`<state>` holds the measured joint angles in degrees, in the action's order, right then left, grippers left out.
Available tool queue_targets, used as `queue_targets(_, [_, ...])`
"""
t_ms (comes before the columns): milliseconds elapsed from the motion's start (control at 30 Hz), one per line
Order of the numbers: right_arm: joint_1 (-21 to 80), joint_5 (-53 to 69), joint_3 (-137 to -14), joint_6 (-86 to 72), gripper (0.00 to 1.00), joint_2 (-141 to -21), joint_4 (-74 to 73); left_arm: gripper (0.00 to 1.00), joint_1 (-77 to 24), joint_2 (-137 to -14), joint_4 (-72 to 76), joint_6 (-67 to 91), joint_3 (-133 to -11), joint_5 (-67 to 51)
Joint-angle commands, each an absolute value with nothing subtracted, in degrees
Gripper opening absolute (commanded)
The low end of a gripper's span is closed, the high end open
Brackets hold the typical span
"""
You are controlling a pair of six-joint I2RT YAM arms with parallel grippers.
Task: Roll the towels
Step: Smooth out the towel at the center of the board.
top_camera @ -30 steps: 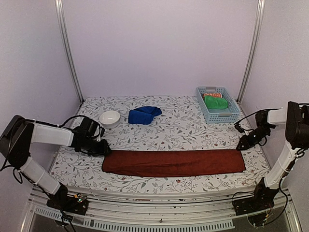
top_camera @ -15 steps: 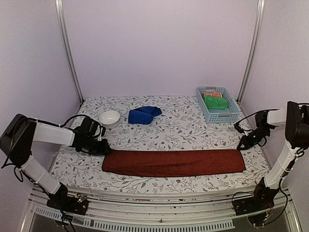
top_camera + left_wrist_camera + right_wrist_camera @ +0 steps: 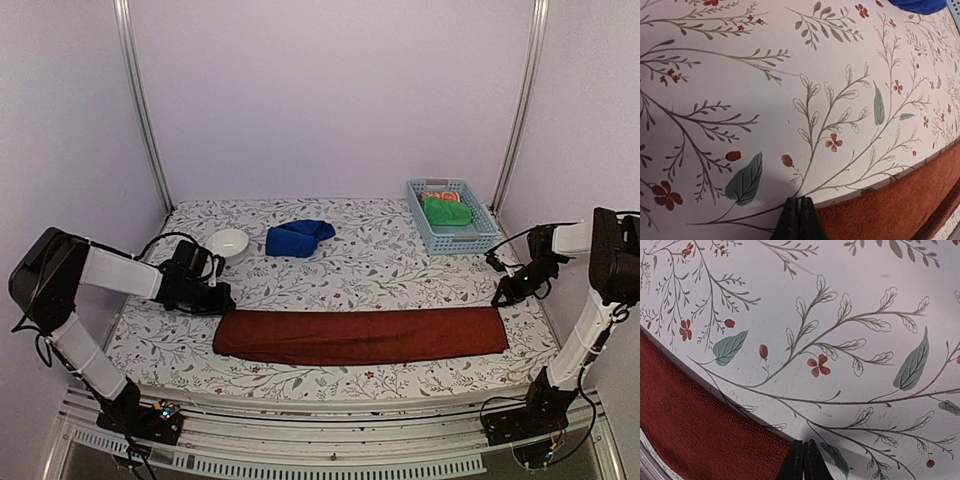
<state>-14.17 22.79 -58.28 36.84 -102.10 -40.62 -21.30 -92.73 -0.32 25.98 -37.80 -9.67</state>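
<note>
The dark red towel (image 3: 360, 337) lies flat in a long strip across the front of the table. My left gripper (image 3: 222, 303) rests low at its far left corner, the right gripper (image 3: 500, 296) at its far right corner. In the left wrist view the left gripper (image 3: 799, 199) is shut, its tips just beside the towel's (image 3: 890, 210) edge with no cloth showing between them. In the right wrist view the right gripper (image 3: 804, 441) is likewise shut at the towel's (image 3: 690, 425) corner. The blue towel (image 3: 298, 238) (image 3: 917, 5) lies crumpled at the back centre.
A white bowl (image 3: 228, 243) stands left of the blue towel. A light blue basket (image 3: 455, 243) at the back right holds a green cloth (image 3: 446, 211) and an orange patterned cloth (image 3: 438, 196). A floral cover (image 3: 380, 270) spreads over the table.
Both grippers have closed from partly open. The left arm has shifted slightly to the right and back, and the right gripper has barely moved; the red towel lies almost unchanged.
</note>
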Motion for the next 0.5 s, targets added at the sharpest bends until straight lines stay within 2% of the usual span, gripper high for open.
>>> queue_targets(0, [-14.0,21.9,-60.4,35.3,0.03,-102.4,-38.6,0.0,-21.1,-92.6,-0.3,24.8,-35.8,-9.7])
queue_targets(267, [-14.7,25.6,-62.6,34.3,0.03,-95.2,-37.7,0.0,-21.2,-70.3,10.1,26.8,-27.0,-2.8])
queue_targets(467, [-16.1,28.5,-63.8,33.9,0.02,-88.3,-37.8,0.0,-21.2,-58.4,8.9,25.8,-24.8,1.1])
